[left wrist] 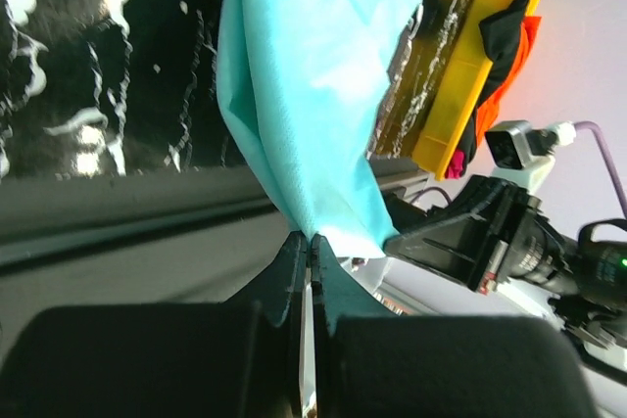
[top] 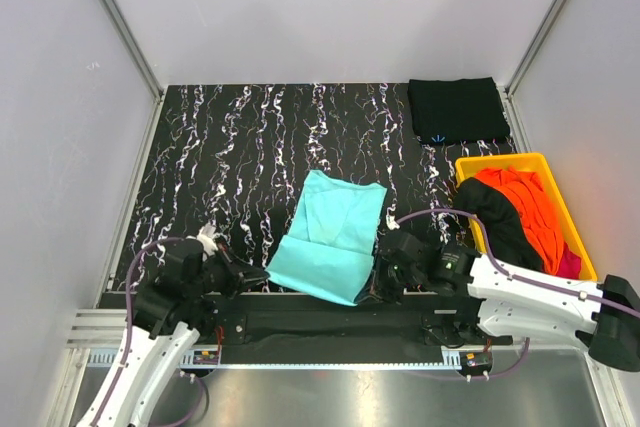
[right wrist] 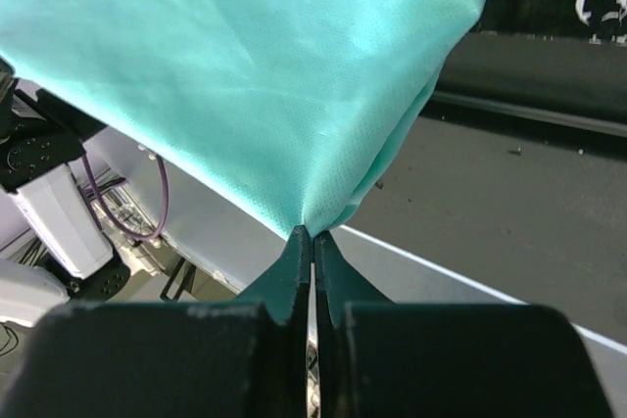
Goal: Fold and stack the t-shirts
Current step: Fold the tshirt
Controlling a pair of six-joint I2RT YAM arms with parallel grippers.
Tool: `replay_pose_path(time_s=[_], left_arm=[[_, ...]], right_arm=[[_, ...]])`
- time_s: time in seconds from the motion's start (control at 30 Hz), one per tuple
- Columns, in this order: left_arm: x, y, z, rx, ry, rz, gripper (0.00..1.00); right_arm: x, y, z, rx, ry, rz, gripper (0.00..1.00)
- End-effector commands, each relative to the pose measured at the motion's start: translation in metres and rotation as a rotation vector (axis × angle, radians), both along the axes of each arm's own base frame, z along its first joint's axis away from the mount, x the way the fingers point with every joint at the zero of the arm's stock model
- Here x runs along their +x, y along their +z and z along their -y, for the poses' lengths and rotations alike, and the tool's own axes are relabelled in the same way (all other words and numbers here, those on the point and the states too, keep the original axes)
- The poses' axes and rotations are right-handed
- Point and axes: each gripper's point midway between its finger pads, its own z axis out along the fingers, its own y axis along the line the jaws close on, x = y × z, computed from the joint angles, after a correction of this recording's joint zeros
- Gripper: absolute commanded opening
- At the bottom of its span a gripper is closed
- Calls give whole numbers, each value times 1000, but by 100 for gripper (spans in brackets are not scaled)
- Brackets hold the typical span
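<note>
We grip the light teal t-shirt (top: 335,232), lying lengthwise toward the far side, by its near corners: left end effector (left wrist: 309,242), right end effector (right wrist: 312,236).

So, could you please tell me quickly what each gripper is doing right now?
Left gripper: shut on the light teal t-shirt.
Right gripper: shut on the same t-shirt.

1. Black desk (top: 230,157) with white marbled streaks, filling the middle of the top view.
2. Yellow plastic bin (top: 500,160) on the desk's right side, close by the right wall.
3. Plain white walls (top: 330,7) on three sides.
4. Metal rail (top: 330,359) along the near edge.
</note>
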Motion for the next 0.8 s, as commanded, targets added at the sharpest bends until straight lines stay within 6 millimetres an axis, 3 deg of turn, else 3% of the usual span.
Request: replay_pose_path(time_s=[0.0, 0.17, 0.4, 0.77], left_arm=[[-10, 31, 0, -8, -45, 51, 0], [-2, 49, -2, 28, -37, 80, 0], [30, 73, 0, 107, -40, 120, 0], [89, 94, 19, 129, -27, 142, 0]], right_arm=[[2, 21, -3, 48, -65, 4, 0], [0, 32, -3, 74, -62, 10, 0], [6, 45, 1, 112, -79, 24, 0], [49, 73, 12, 201, -87, -13, 0]])
